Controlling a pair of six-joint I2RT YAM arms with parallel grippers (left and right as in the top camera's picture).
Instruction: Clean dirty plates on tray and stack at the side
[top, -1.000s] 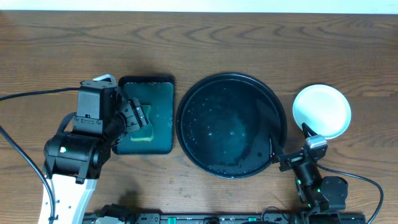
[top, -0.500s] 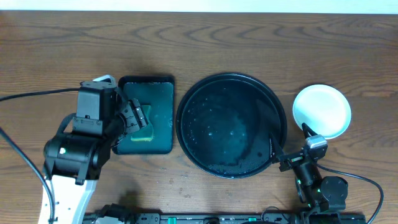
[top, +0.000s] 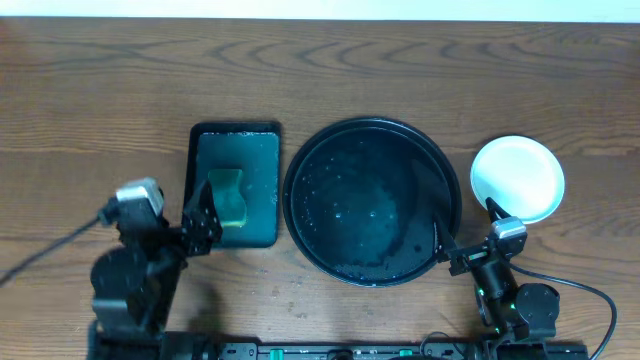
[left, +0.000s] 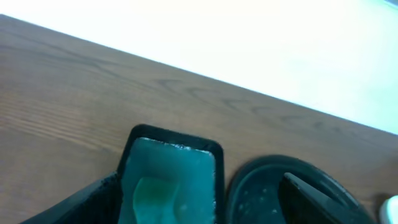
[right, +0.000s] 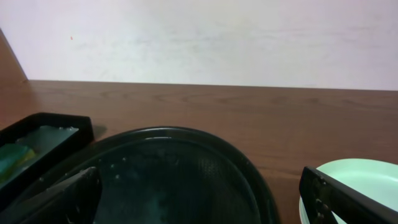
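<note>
The round black tray (top: 372, 124) sits mid-table, wet with droplets and with no plate on it; it also shows in the right wrist view (right: 186, 134) and the left wrist view (left: 261, 186). The pale-mint plates (top: 517, 178) sit stacked on the table right of the tray, and I cannot tell how many; they show in the right wrist view (right: 357, 180). My left gripper (top: 203, 222) (left: 200, 182) is open and empty at the near end of the green tray. My right gripper (top: 463, 225) (right: 200, 174) is open and empty, between the black tray's near right rim and the plates.
A dark green rectangular tray (top: 258, 150) (left: 168, 158) (right: 43, 134) lies left of the black tray. A green sponge (top: 228, 196) (left: 152, 196) lies loose in it. Both arm bases stand at the table's near edge.
My left arm has drawn back toward the near edge, off the green sponge, which now lies uncovered in the green tray. The right arm, black tray and plates have not moved.
</note>
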